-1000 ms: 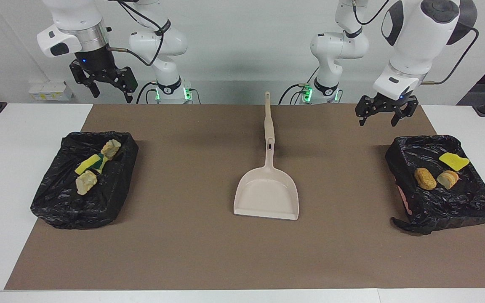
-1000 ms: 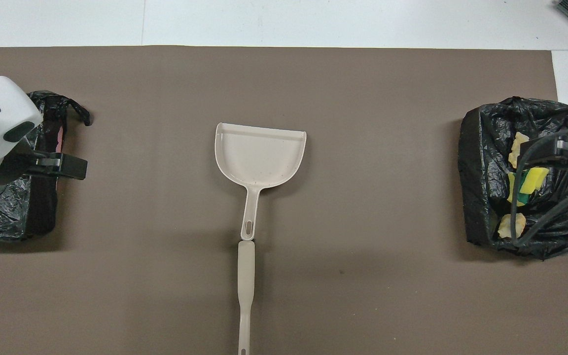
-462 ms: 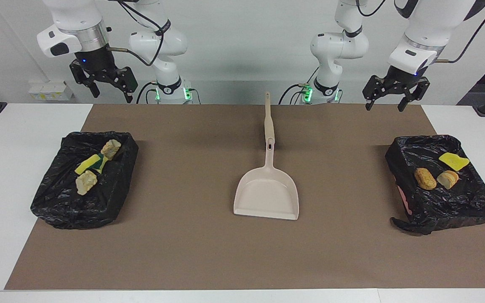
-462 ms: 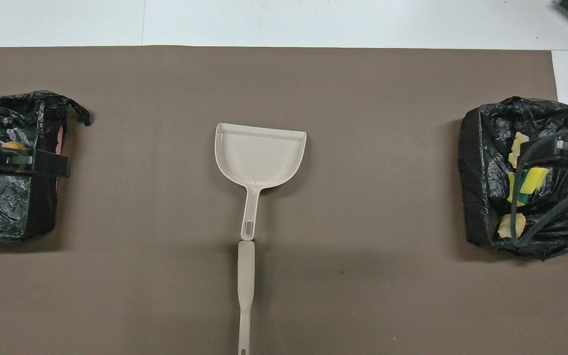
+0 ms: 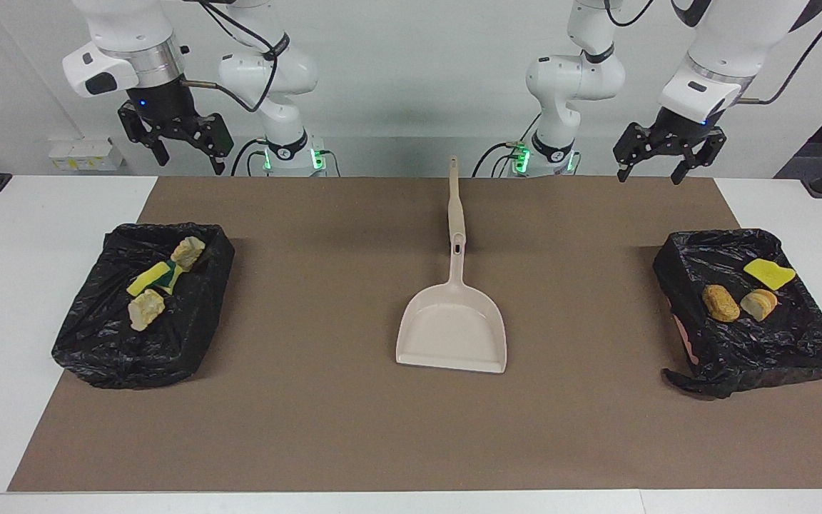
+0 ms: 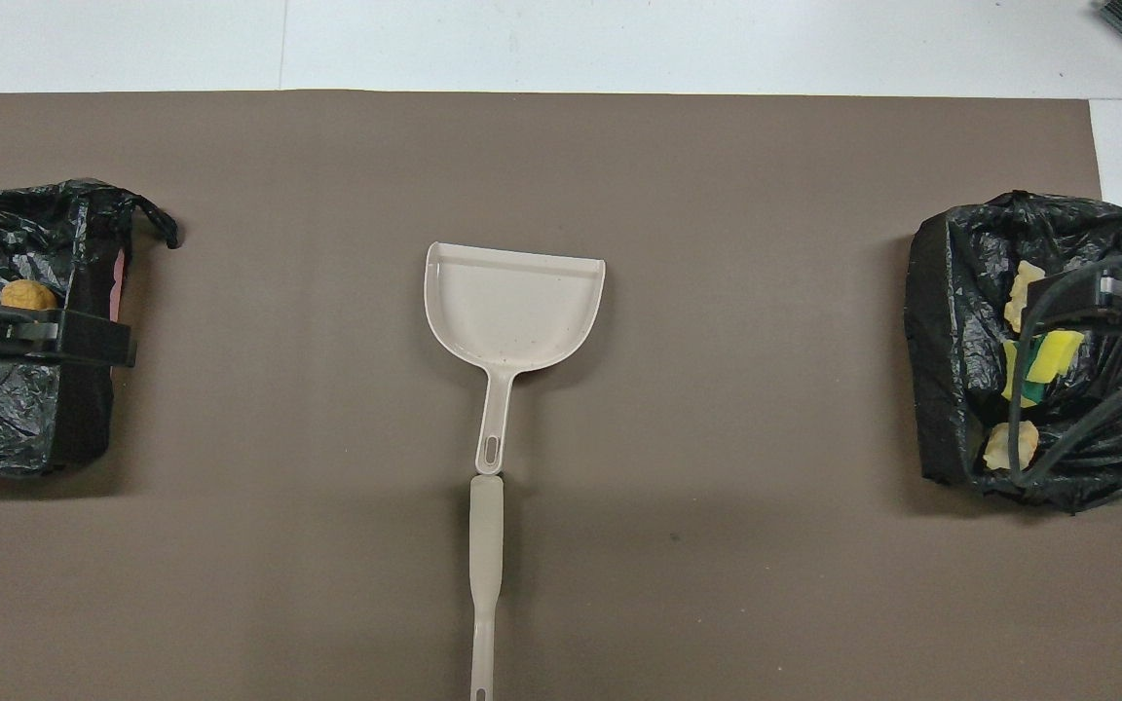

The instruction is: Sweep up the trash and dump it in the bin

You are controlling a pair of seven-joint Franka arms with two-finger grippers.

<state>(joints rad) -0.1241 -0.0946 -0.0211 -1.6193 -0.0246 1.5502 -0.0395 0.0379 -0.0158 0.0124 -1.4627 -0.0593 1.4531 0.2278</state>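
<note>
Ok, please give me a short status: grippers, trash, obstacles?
Left gripper and right gripper open, empty, raised. Trash all in bins: three pieces in one bin, three in other bin. Dustpan empty on mat. Nothing in the way.

The left gripper (image 5: pixel 659 155) has risen from high above the bin (image 5: pixel 675 260) at the left arm's end of the desk, climbing up and back toward its base, jaws spread and empty. From overhead, its white wrist has slid off the bin, uncovering a tan-orange chunk (image 6: pixel 27 295) lying inside.
</note>
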